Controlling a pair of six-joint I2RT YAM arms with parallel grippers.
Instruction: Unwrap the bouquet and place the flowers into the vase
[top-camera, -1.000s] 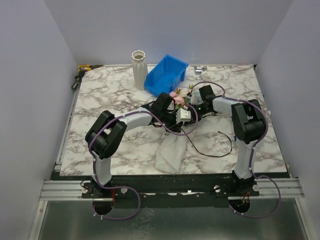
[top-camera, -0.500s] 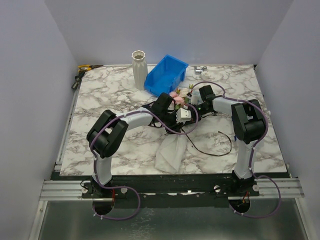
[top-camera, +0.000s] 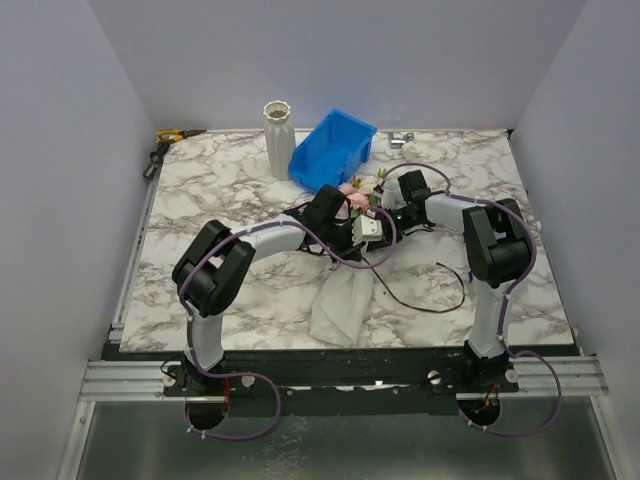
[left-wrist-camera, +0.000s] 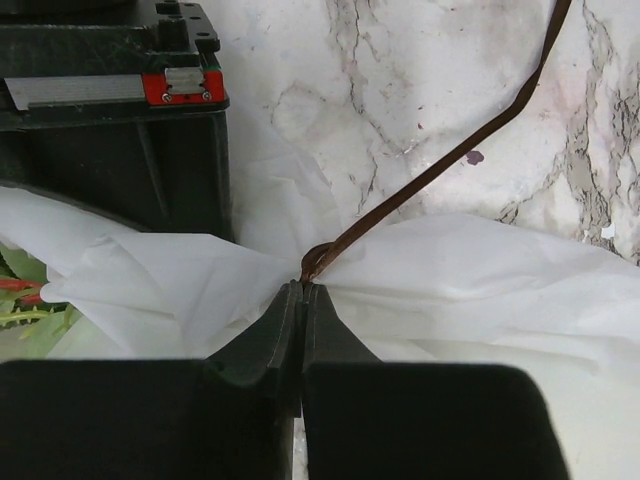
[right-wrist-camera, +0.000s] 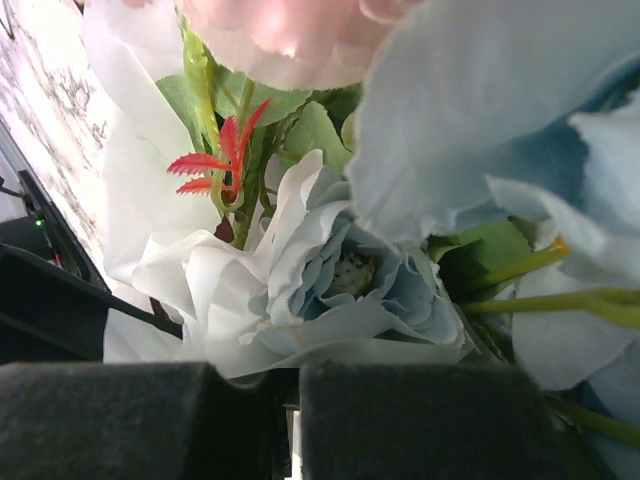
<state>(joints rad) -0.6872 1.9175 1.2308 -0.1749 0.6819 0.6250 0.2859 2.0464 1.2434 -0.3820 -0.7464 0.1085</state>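
Note:
The bouquet lies at mid-table, its flowers (top-camera: 362, 190) toward the blue bin and its white wrapping paper (top-camera: 340, 300) trailing toward me. A thin brown ribbon (top-camera: 425, 303) curls off to the right. In the left wrist view my left gripper (left-wrist-camera: 302, 288) is shut, pinching the ribbon (left-wrist-camera: 450, 160) where it loops round the gathered paper (left-wrist-camera: 470, 270). My right gripper (right-wrist-camera: 290, 372) is shut right below a pale blue flower (right-wrist-camera: 350, 275); whether it holds anything is hidden. The ribbed off-white vase (top-camera: 278, 138) stands upright at the back.
A blue plastic bin (top-camera: 335, 148) sits just right of the vase, close behind the flowers. Hand tools (top-camera: 165, 140) lie at the back left corner and a small metal piece (top-camera: 400, 140) at the back. The two arms meet over the bouquet.
In the top view the arms, the bouquet and the ribbon lie as they did a second ago; no movement shows at this distance.

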